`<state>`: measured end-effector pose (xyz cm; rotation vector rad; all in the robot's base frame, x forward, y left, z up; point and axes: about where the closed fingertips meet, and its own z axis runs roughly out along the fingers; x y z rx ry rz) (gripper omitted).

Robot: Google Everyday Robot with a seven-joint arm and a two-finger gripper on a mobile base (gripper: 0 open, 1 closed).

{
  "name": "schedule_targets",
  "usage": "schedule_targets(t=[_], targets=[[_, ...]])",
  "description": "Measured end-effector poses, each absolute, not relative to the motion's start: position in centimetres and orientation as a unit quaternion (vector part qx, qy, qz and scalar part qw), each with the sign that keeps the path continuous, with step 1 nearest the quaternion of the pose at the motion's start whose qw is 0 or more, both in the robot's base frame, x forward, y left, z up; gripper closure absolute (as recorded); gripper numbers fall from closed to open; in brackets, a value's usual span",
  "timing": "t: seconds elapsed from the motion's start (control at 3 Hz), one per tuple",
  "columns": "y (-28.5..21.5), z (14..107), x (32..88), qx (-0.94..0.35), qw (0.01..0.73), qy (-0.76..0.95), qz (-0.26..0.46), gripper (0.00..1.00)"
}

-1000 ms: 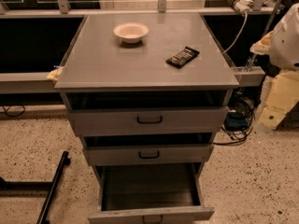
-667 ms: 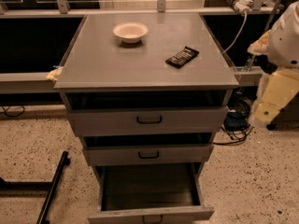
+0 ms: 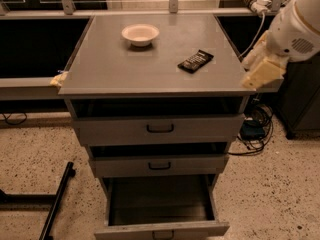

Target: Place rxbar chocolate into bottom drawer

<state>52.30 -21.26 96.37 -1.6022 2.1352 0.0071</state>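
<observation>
The rxbar chocolate [image 3: 195,61] is seen lying flat on the grey cabinet top [image 3: 115,69], right of centre and turned at a slant, with nothing touching it. A round cream bowl [image 3: 140,34] is set upright farther back on the same top, well apart from the bar. The gripper [image 3: 261,75] is held at the right edge of the cabinet top, near its front right corner, pointing down and to the left from the white arm [image 3: 295,29]; it is near the bar but apart from it, and how its grip stands cannot be made out. Below the top, three grey drawers are stacked. The top drawer [image 3: 160,129] and the middle drawer [image 3: 160,166] are each pulled out a little, and a dark gap is shown above each. The bottom drawer [image 3: 161,229] is pulled out much farther, and its deep dark inside is exposed. Dark cables [image 3: 255,129] are seen on the speckled floor [image 3: 35,149] to the right of the cabinet.
</observation>
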Motion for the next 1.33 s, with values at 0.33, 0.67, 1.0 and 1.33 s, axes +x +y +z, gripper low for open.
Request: schedule_targets(t=[0.33,0.67,1.0,1.33], targets=[[-21.5,96.1,57.4,-0.554,0.273,0.786,0.017,0.78],[-21.4,95.7,62.7,-0.505,0.323,0.8,0.038,1.0],[-21.4,95.7,62.7,-0.505,0.323,0.8,0.038,1.0],[-20.9,95.0,63.5,-0.492,0.336,0.802,0.04,1.0]])
